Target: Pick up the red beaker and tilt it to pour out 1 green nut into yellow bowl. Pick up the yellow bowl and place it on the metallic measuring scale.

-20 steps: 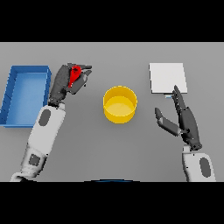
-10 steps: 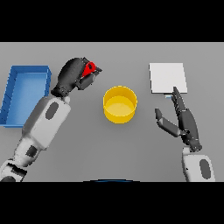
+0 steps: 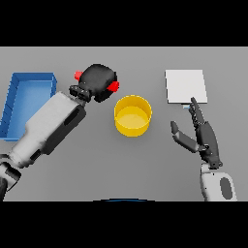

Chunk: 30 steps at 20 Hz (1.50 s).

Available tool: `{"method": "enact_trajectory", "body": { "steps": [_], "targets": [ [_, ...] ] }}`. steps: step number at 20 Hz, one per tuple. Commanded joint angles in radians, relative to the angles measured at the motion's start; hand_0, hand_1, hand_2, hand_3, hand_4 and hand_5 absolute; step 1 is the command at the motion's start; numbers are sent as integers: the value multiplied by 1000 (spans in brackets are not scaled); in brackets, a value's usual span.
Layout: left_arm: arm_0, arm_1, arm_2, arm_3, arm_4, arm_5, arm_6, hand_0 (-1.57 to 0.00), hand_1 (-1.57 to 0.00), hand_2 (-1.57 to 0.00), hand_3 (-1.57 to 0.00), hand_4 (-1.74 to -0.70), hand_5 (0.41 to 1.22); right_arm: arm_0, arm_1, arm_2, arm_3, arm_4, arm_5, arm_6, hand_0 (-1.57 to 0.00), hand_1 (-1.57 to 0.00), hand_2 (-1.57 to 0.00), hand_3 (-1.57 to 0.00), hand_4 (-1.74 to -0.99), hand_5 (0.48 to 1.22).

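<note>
We had the left robot hand (image 3: 98,82) curled tight around the red beaker (image 3: 114,86), held tipped just left of the yellow bowl (image 3: 132,115) on the bench (image 3: 145,160). Our right robot hand (image 3: 201,135) hung spread near the scale (image 3: 186,86). We judged the nut might miss, since the beaker's mouth sat outside the rim.

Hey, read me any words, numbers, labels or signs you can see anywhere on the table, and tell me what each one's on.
None: no readable text, number or sign shows anywhere. The red beaker in the left hand, the yellow bowl, the metallic measuring scale and the blue bin all have plain surfaces. The right hand is unmarked too.
</note>
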Motion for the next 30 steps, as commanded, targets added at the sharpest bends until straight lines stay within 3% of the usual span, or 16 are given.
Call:
{"method": "enact_trajectory", "body": {
  "steps": [1,4,9,11,16,21,26,30],
  "targets": [
    [-29,4,-29,23,-21,-26,-5,-1571,-1571,-1571,-1478,-1630,1211,-1,4,-3,2,-2,-4,2,1,1,1,1,-1278,672],
    [-95,5,-109,60,-69,-99,16,-1571,-1571,-1571,-1328,-1675,1216,-16,9,-21,22,-35,5,17,1,1,1,1,-1283,644],
    [-200,-3,-233,123,-129,-178,-26,-1571,-1571,-1571,-1203,-1709,1219,-18,14,-26,27,-47,8,14,1,1,1,1,-1301,607],
    [-243,-16,-276,141,-151,-192,-40,-1571,-1571,-1571,-1336,-1719,1220,-2,17,-22,17,-50,14,-16,1,1,1,1,-1297,607],
    [-314,-24,-394,165,-207,-198,-66,-1571,-1571,-1571,-1494,-1733,1221,-8,4,-24,19,-34,6,5,1,1,1,1,-1299,601],
    [-365,-37,-522,191,-273,-209,-80,-1571,-1571,-1571,-1546,-1738,1221,-3,11,-20,23,-28,2,0,1,1,1,1,-1283,602],
    [-421,-93,-607,248,-292,-242,-104,-1571,-1571,-1571,-1563,-1740,1221,-20,9,-27,25,-24,-9,8,1,1,1,1,-1280,601],
    [-459,-93,-666,269,-302,-253,-121,-1571,-1571,-1571,-1568,-1741,1221,-8,3,-22,32,-5,-13,-16,1,1,1,1,-1274,592]
  ]
}}
